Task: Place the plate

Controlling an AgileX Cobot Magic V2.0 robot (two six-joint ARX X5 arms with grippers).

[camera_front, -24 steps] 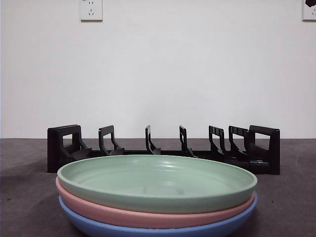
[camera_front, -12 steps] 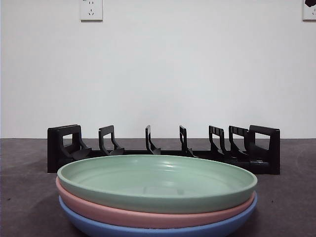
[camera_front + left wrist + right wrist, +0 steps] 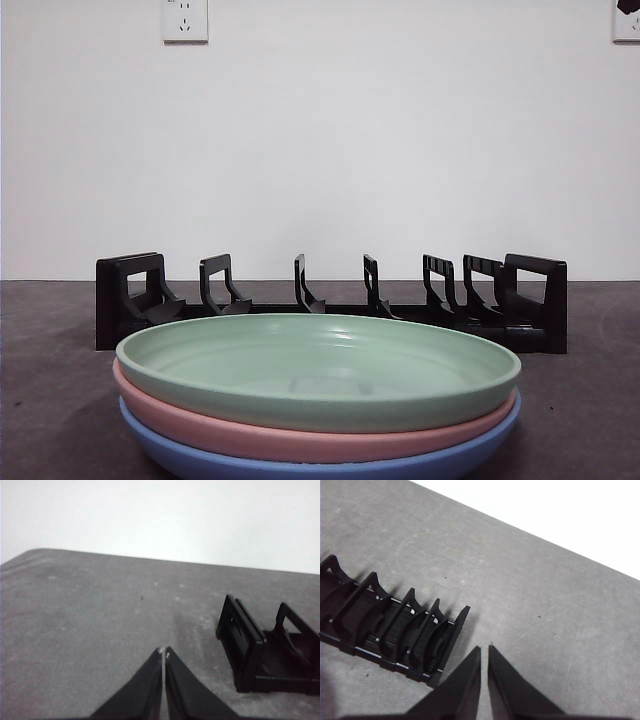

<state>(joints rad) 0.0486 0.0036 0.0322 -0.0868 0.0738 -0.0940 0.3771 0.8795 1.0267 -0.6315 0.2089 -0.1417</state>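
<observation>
Three plates lie stacked at the table's front in the front view: a green plate on top, a pink plate under it and a blue plate at the bottom. Behind them stands a black slotted rack with nothing in its slots. My left gripper is shut and holds nothing; it hovers over bare table beside one end of the rack. The right gripper is also shut and holds nothing, just off the other end of the rack. Neither wrist view shows the plates.
The table is dark grey, with a white wall behind it. A black arm tip shows at the top right corner of the front view. Bare table lies on both sides of the rack.
</observation>
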